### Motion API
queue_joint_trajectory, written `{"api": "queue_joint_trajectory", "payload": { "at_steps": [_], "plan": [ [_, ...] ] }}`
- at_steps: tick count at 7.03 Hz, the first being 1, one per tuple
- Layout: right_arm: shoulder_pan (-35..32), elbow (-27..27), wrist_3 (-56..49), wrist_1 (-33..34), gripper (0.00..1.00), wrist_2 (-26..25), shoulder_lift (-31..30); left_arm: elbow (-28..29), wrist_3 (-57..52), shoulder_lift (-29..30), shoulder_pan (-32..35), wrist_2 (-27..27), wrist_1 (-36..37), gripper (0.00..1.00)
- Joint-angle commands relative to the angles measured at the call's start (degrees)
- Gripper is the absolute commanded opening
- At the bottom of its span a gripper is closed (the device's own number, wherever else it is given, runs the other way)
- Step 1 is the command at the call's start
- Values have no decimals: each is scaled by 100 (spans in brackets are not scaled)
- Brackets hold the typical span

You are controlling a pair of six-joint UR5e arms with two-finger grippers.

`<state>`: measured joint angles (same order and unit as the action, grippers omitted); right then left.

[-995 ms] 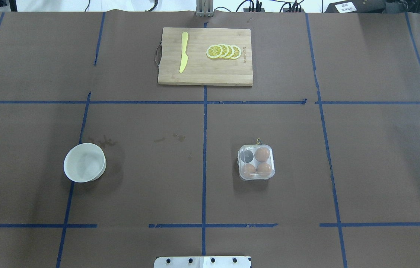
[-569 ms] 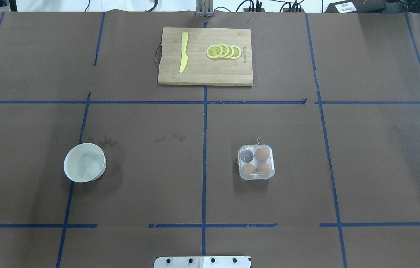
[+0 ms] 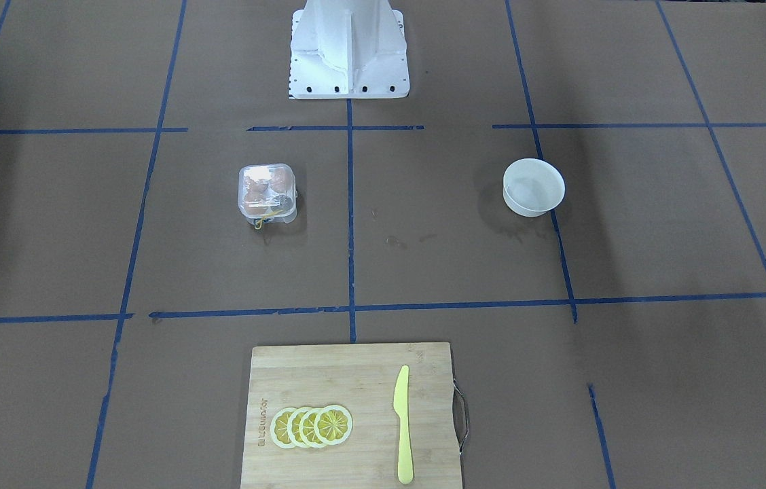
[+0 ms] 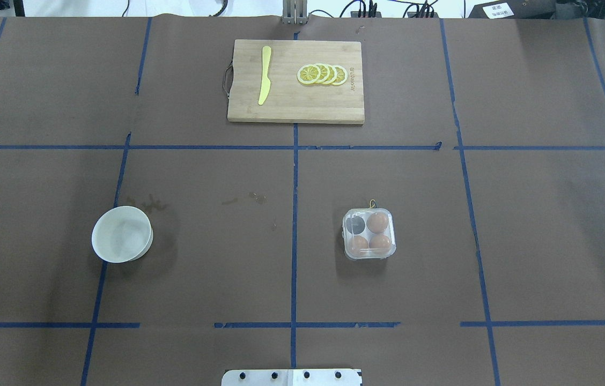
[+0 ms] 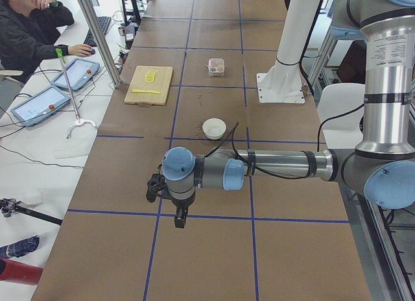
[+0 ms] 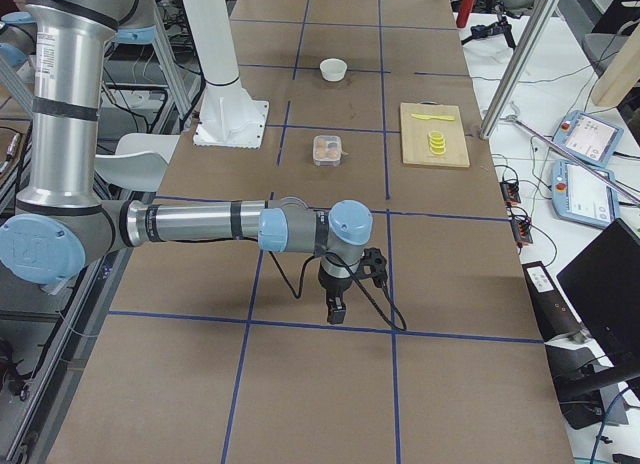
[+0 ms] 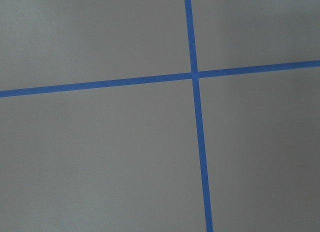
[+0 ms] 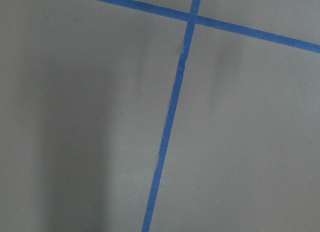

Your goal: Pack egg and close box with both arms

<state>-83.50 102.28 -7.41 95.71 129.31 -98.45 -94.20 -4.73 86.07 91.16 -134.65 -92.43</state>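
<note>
The clear plastic box [image 4: 369,234] stands right of the table's middle, as one compact square with its lid apparently down. It also shows in the front view [image 3: 267,192]. Three brown eggs [image 4: 377,221] sit in three of its cups, and the far-left cup [image 4: 355,225] looks dark. A thin yellow band [image 3: 266,217] sticks out at its far side. My left gripper [image 5: 179,218] hangs over bare table far from the box. My right gripper [image 6: 335,309] does the same at the other end. I cannot tell whether either is open. Both wrist views show only paper and blue tape.
A round white bowl [image 4: 122,234] stands left of centre and looks empty. A wooden cutting board [image 4: 334,102] at the far side carries a yellow knife [image 4: 265,75] and lemon slices [image 4: 322,74]. The white pedestal [image 3: 349,47] stands at the near edge.
</note>
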Motion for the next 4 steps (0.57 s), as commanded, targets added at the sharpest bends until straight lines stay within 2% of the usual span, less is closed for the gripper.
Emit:
{"api": "queue_joint_trajectory", "payload": {
  "at_steps": [1,4],
  "plan": [
    [0,-6,-6,0,100,-2,1,-10,7,7,-1,0,6,100],
    [0,-24,-14,0,100,-11,-7,16,-2,-2,-1,9,6,100]
  ]
}}
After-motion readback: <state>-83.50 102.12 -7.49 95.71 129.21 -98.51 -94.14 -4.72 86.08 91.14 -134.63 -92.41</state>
